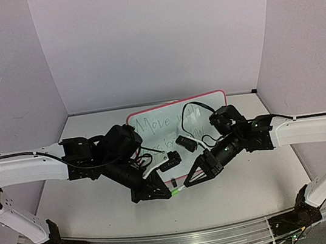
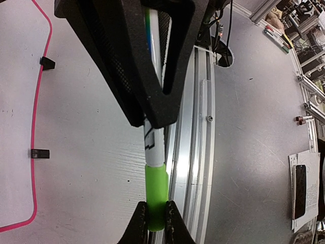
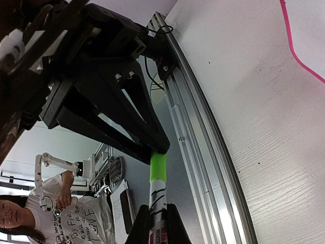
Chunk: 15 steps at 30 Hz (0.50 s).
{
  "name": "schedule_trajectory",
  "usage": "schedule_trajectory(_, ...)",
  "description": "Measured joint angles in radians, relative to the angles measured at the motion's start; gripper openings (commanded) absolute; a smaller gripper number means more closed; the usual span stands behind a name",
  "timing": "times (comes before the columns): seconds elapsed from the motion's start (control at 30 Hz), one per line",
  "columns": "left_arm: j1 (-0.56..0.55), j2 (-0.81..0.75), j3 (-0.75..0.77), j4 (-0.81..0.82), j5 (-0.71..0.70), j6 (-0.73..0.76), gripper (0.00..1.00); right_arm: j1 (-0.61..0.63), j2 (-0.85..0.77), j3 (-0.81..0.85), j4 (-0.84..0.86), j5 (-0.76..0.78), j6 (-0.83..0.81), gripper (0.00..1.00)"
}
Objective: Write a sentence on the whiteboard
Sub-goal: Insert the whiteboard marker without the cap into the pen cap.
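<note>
Top view: the whiteboard [image 1: 206, 104] sits far centre. Its green sentence [image 1: 162, 122] starts "Move"; the arms hide the rest. Just near of it, the left gripper [image 1: 172, 192] is clenched on the cap [image 1: 175, 190] and the right gripper [image 1: 188, 182] grasps the marker [image 1: 182, 185], probably so the two can part or join.

Left wrist: fingers [image 2: 139, 226] pinch the green cap, pink frame on the left.

Right wrist: fingers [image 3: 142, 230] clamp the barrel; its label is unreadable.

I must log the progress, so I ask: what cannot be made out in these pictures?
Top view: the sentence on the whiteboard; the left arm and right arm cover most of it, only "Move" reads clearly.
Left wrist view: the marker tip, hidden inside the green cap; its upper barrel, behind the right arm's jaws.
Wrist views: the writing is out of frame.
</note>
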Motion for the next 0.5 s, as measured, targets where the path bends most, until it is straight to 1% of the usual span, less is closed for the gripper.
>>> schedule_trajectory(0.5, 0.000, 0.027, 0.011, -0.005, 0.018, -0.023, 0.00, 0.008, 0.000, 0.000, -0.026, 0.018, -0.014, 0.00)
